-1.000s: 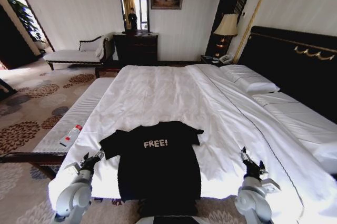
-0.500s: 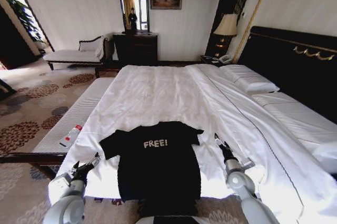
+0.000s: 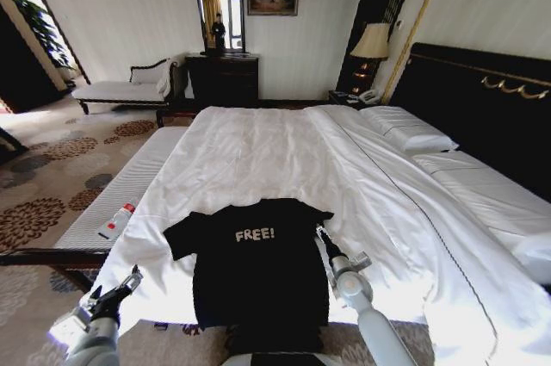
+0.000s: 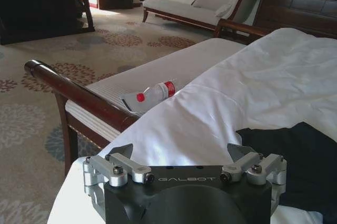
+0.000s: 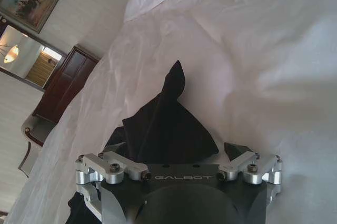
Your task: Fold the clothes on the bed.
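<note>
The clothes are one black T-shirt (image 3: 256, 267) with white "FREE!" lettering, lying flat, chest up, at the near edge of the bed (image 3: 258, 151). My right gripper (image 3: 321, 234) is open at the shirt's right sleeve. In the right wrist view the sleeve (image 5: 167, 126) rises in a peak just ahead of the gap in the right gripper (image 5: 174, 151). My left gripper (image 3: 132, 278) is open over the bed's near left corner, apart from the shirt. The left wrist view has the left gripper (image 4: 180, 153) over white sheet, with the shirt (image 4: 297, 150) off to one side.
A padded bench (image 3: 120, 189) runs along the bed's left side with a plastic bottle (image 3: 115, 221) on it; its dark wooden rail (image 4: 79, 95) is close to my left gripper. Pillows (image 3: 409, 132) and a dark headboard (image 3: 482, 99) lie to the right. A chaise (image 3: 129, 90) and dresser stand at the far wall.
My right gripper has swung left across the sheet to the shirt's right sleeve. My left gripper has drawn back and outward from the left sleeve to the bed's corner. The shirt has not moved.
</note>
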